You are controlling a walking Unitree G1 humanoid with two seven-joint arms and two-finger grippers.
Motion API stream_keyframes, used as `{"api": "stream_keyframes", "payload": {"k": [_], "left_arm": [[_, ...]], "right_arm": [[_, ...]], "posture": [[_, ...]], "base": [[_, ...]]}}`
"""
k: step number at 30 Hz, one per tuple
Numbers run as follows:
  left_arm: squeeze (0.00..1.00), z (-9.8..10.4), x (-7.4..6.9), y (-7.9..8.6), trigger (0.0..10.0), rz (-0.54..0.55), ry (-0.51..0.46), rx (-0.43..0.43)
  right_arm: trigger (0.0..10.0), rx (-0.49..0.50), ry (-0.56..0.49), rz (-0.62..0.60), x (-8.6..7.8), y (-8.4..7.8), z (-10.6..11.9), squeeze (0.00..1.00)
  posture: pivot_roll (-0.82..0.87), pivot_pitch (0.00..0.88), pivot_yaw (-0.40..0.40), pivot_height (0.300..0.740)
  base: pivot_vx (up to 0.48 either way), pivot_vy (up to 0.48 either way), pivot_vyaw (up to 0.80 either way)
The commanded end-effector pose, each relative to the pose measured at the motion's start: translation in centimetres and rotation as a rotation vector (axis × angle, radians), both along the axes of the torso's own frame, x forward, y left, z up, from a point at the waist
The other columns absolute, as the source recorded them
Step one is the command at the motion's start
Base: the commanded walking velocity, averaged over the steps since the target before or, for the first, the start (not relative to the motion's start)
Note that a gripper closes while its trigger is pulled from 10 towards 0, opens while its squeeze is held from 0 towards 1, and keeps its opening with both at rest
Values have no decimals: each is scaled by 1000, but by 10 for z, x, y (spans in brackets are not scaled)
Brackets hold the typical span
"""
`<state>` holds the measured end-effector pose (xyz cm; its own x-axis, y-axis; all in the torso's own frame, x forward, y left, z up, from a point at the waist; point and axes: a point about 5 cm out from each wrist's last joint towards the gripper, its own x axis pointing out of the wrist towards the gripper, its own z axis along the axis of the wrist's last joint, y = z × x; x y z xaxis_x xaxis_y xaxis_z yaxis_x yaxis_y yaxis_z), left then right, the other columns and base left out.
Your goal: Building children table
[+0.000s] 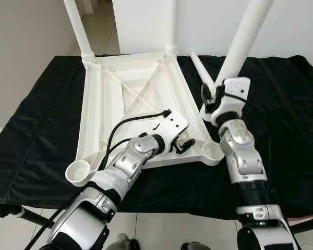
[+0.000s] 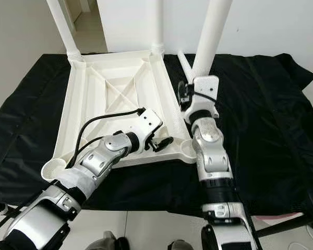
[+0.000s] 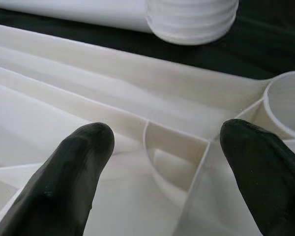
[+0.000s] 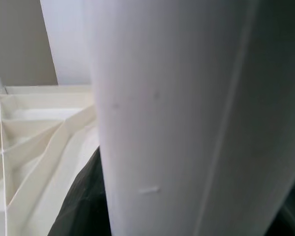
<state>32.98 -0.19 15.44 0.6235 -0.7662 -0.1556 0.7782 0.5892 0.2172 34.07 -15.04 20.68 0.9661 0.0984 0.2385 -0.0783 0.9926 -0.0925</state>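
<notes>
The white plastic table top (image 1: 94, 104) lies upside down on a black cloth. Two white legs (image 1: 75, 23) (image 1: 171, 26) stand in its far corner sockets. My right gripper (image 1: 214, 98) is shut on a third white leg (image 1: 245, 36), held tilted just beyond the top's right edge; this leg (image 4: 187, 118) is close up in the right wrist view. A fourth leg (image 1: 201, 70) lies on the cloth beside that edge. My left gripper (image 1: 182, 147) hovers open over the ribs by the near right socket (image 1: 213, 151), its fingers (image 3: 73, 172) apart, with a leg's threaded end (image 3: 191, 19) beyond.
The black cloth (image 1: 292, 120) covers a low surface whose front edge runs just before my arms. The near left socket (image 1: 79, 172) holds nothing. White walls stand behind, and a doorway with pale floor (image 1: 101, 26) opens at the far left.
</notes>
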Motion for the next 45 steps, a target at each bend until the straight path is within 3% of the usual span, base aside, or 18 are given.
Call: {"api": "stream_keyframes", "payload": {"k": [1, 3, 5, 12, 16, 23, 27, 34, 45], "left_arm": [[0, 2, 0, 1, 10000, -26, -6, 1], [0, 6, -2, 0, 10000, -47, -12, -23], [0, 16, -13, 0, 10000, -142, -27, -75], [0, 26, -32, 2, 10000, -245, -41, -115], [0, 25, -35, 3, 10000, -254, -39, -116], [0, 18, -39, 9, 10000, -239, -14, -90], [0, 22, -41, 11, 10000, -235, -6, -121], [0, 20, -51, 17, 10000, -247, 10, -149], [0, 5, -66, 35, 10000, -245, 49, -97]], "right_arm": [[10000, -9, -22, 16, -2, 3, 6, 0], [10000, -9, -21, 18, -3, 2, 6, 0], [10000, -3, -9, 25, -5, -1, 4, 0], [10000, -27, 23, 44, -17, -2, -7, 0], [10000, -31, 29, 49, -21, -2, -9, 0], [10000, -23, 31, 87, -40, 4, -18, 0], [10000, -36, 51, 117, -52, 7, -25, 0], [10000, -65, 81, 121, -58, 3, -33, 0], [10000, -89, 101, 113, -63, -3, -35, 0]], "posture": [[-133, 55, 71, 740], [-132, 56, 70, 740], [-127, 59, 68, 740], [-115, 63, 62, 740], [-113, 66, 60, 740], [-115, 71, 53, 740], [-113, 72, 47, 740], [-116, 70, 41, 740], [-122, 66, 38, 740]], "base": [[0, 0, 0], [0, 0, 0], [0, 0, 0], [0, 0, 0], [0, 0, 0], [0, 0, 0], [0, 0, 0], [0, 0, 0], [0, 0, 0]]}}
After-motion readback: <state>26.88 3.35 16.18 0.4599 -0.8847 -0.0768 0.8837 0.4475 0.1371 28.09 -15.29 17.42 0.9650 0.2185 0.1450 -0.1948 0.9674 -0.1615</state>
